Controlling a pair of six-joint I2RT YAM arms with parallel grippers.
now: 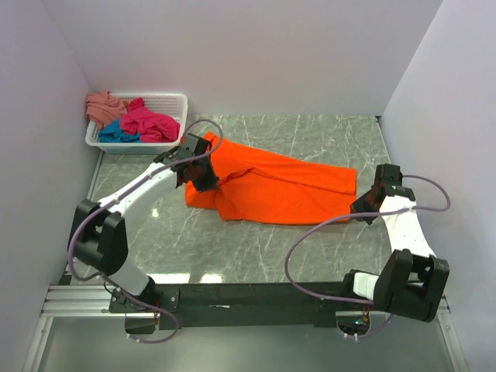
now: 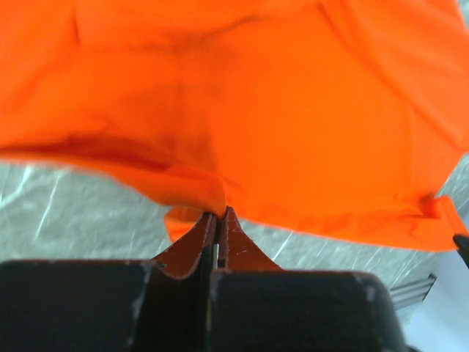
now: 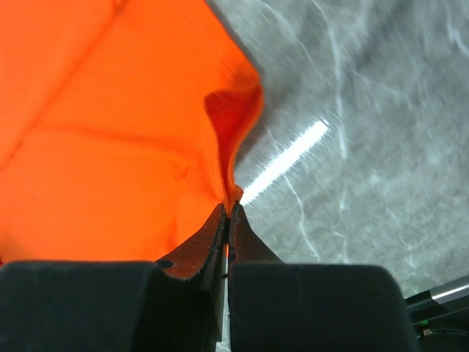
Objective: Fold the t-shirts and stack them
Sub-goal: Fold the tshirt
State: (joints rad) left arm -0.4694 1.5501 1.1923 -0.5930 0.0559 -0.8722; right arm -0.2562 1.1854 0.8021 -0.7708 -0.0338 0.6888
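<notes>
The bright orange t-shirt (image 1: 271, 182) lies stretched across the middle of the marble table. My left gripper (image 1: 203, 180) is shut on its left edge; in the left wrist view the closed gripper (image 2: 218, 213) pinches a fold of the orange cloth (image 2: 278, 125). My right gripper (image 1: 363, 203) is shut on the shirt's right corner; in the right wrist view the gripper (image 3: 229, 211) clamps the cloth's edge (image 3: 110, 147). The magenta-pink shirt (image 1: 149, 122), teal-blue shirt (image 1: 118, 134) and salmon-pink shirt (image 1: 103, 107) lie bunched in the basket.
The white lattice basket (image 1: 175, 101) stands at the back left corner. White walls close in the table on the left, back and right. Grey marble tabletop (image 1: 256, 248) shows in front of the shirt, with the black arm rail along the near edge.
</notes>
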